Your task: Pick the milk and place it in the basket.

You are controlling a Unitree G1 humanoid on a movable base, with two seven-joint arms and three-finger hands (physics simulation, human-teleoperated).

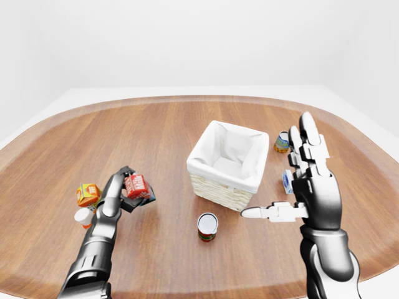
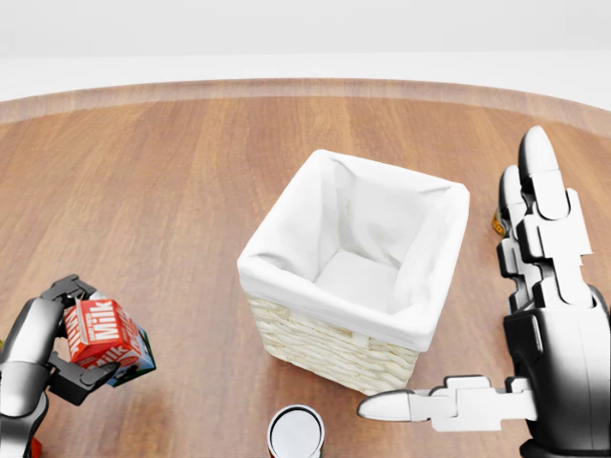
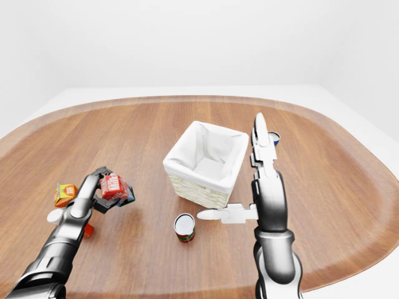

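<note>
At the lower left of the head view the left hand (image 2: 52,348) has its fingers (image 2: 76,291) clamped on the milk (image 2: 98,332), a red carton tipped so its long axis leans toward the upper left of the frame. It looks lifted clear of the bench (image 2: 172,181). Further left in the left-eye view sit an orange carton (image 1: 88,194) and a small white-capped bottle (image 1: 83,216), both close beside the left forearm.

The basket (image 2: 329,339) stands to the right of the milk, well apart, its white-lined mouth open upward with nothing visible inside. The coming move turns on that: the carton must travel rightward and rise above the near rim. The bare bench between them leaves open room; only the can (image 2: 296,431) at the bottom centre lies near that path, and below it.

At the right edge the right hand (image 2: 535,372) hangs beside the basket with its fingers close together and holding nothing, farther from the milk. Past it, a yellow can (image 1: 282,142) and a small blue-and-white packet (image 1: 287,181) sit out of the way.
</note>
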